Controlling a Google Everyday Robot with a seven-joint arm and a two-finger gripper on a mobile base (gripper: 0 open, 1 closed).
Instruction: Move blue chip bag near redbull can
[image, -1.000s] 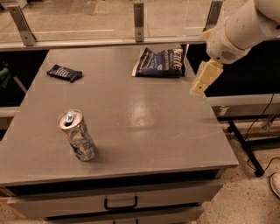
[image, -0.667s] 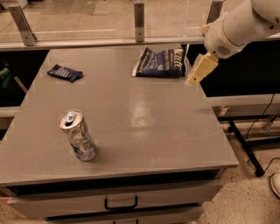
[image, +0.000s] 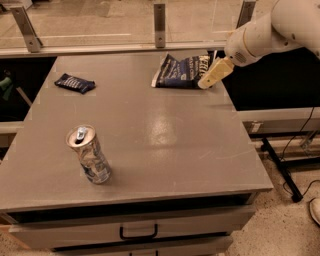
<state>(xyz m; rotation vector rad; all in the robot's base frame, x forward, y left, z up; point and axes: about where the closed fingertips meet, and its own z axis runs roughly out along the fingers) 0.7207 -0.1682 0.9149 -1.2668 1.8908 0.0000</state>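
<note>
The blue chip bag lies crinkled at the far right of the grey table, with white lettering showing. The redbull can stands upright near the front left, silver and blue with a pull tab on top. It is far from the bag. My gripper hangs from the white arm at the upper right. Its cream tip is at the bag's right edge, well above the table.
A small dark blue snack bar wrapper lies at the far left. A glass rail with metal posts runs along the back. A drawer handle is at the front. Cables and a stand leg are on the floor to the right.
My gripper has moved left and away from me, from off the table's right side to the right edge of the blue chip bag. The bag and can have not moved.
</note>
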